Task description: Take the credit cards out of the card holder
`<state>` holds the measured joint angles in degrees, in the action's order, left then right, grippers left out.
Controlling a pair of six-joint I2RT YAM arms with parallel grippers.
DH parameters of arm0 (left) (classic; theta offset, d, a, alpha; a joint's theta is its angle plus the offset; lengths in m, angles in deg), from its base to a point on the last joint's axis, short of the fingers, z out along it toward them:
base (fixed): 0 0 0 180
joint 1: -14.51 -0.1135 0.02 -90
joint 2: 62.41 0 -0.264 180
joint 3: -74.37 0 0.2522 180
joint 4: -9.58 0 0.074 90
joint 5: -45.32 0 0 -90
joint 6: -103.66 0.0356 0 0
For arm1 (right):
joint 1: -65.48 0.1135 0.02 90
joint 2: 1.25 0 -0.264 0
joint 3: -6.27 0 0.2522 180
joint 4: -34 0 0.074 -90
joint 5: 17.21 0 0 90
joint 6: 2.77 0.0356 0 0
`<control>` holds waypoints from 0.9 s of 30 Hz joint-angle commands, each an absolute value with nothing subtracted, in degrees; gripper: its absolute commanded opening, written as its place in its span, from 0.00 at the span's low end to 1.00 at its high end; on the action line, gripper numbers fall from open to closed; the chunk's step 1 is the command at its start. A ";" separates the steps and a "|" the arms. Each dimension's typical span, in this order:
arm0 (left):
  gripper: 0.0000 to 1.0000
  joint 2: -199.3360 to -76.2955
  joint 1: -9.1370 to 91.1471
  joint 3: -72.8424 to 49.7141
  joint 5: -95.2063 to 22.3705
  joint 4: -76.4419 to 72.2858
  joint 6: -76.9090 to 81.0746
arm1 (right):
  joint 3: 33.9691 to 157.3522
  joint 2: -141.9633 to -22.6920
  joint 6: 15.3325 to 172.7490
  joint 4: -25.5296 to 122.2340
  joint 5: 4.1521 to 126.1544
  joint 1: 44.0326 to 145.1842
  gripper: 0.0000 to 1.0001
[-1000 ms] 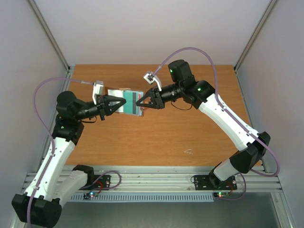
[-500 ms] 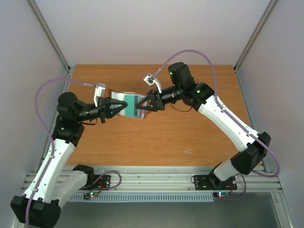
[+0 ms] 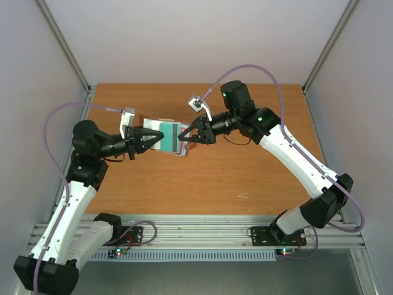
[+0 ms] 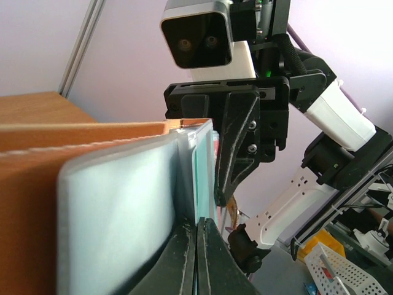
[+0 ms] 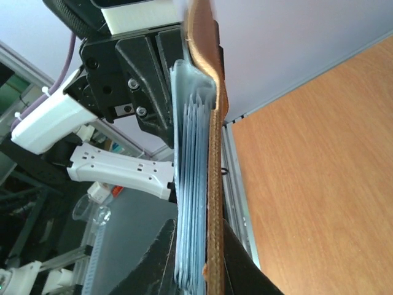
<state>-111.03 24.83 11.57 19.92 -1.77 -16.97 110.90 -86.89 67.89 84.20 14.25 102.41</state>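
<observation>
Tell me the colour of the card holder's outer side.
Brown; the holder shows best in the right wrist view.

White arm links [image 3: 295, 153], black joints [image 3: 86, 132], lilac cables [image 3: 61, 110]

Robotics lab test cell: aluminium profile frame [image 3: 202, 236], plain pale walls [image 3: 184, 37], wooden benchtop [image 3: 215, 178]
</observation>
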 commanded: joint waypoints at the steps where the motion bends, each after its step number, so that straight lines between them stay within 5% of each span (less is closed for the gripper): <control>1: 0.00 -109.78 24.26 11.69 21.18 2.09 -18.04 | 110.97 -85.31 67.71 84.39 12.33 101.93 0.05; 6: 0.09 -109.58 24.18 11.74 21.47 2.91 -19.36 | 111.44 -85.40 66.96 85.35 11.67 101.87 0.02; 14: 0.00 -110.39 24.17 12.27 22.07 6.41 -22.27 | 112.46 -85.75 66.40 85.88 11.34 101.86 0.06; 27: 0.04 -112.41 24.58 10.89 21.71 3.24 -20.92 | 113.85 -86.09 66.92 85.81 10.60 101.87 0.07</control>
<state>-111.23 24.44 11.87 20.88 2.01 -21.47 110.94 -86.76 67.08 85.78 12.70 102.10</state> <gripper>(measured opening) 0.039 0.108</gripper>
